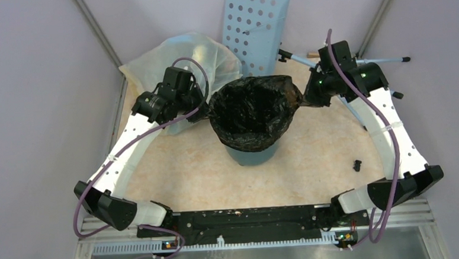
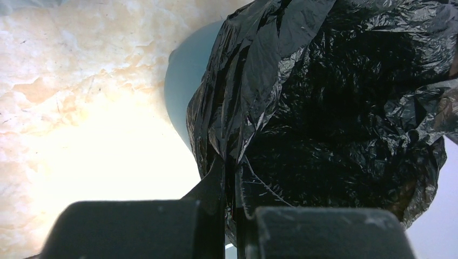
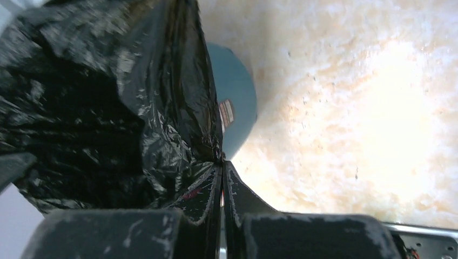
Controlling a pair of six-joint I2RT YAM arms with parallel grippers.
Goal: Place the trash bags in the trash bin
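While the trash bag [image 1: 251, 113] sat draped over the trash bin [image 1: 252, 156], the left gripper [image 2: 231, 168] was pinching its rim. Same w/ the right gripper [image 3: 222, 163], opp side.

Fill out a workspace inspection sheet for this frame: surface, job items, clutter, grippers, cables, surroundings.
Surface: beige marbled tabletop, no spills seen.
Job's things: black trash bag spread open over the mouth of the teal trash bin, which stands upright mid-table.
Clutter: translucent bulging bag and perforated blue panel at the back; thin rod back right; small black piece on the table's right side.
Grippers: left gripper and right gripper both shut on the bag's edge, on opposite sides.
Cables: purple cables run along both arms, no snag seen.
Surroundings: pale walls, metal frame posts.
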